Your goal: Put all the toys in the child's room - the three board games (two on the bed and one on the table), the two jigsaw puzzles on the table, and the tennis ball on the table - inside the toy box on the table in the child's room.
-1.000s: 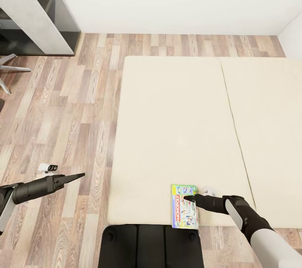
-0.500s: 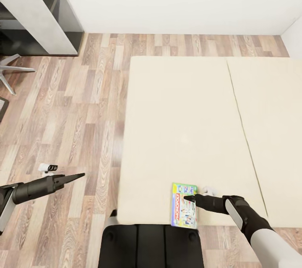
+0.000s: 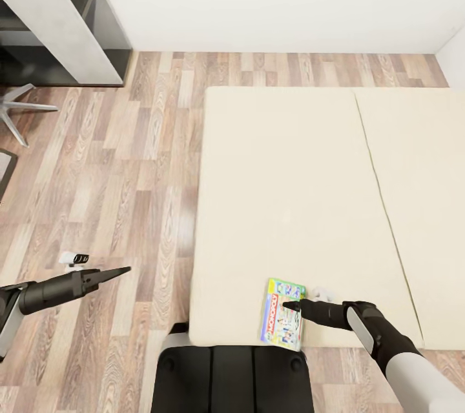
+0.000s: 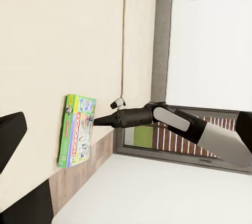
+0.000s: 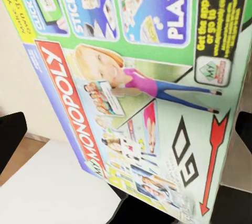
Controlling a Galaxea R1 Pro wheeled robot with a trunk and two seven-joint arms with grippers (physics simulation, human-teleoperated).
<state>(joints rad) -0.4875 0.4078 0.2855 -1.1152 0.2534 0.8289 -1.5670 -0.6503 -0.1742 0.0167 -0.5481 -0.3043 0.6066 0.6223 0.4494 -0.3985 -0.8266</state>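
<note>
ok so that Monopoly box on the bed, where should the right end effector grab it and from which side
Take the Monopoly box by its long right edge, coming in sideways from the right, where the right end effector already points. It lies flat on the bed and its near end juts past the mattress edge, offering a second hold from the front.

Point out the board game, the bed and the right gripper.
board game (image 3: pixel 282 313): head view, middle of its printed cover.
bed (image 3: pixel 284 193): head view, bare beige mattress top.
right gripper (image 3: pixel 289 304): head view, at its fingertips on the game's cover.
</note>
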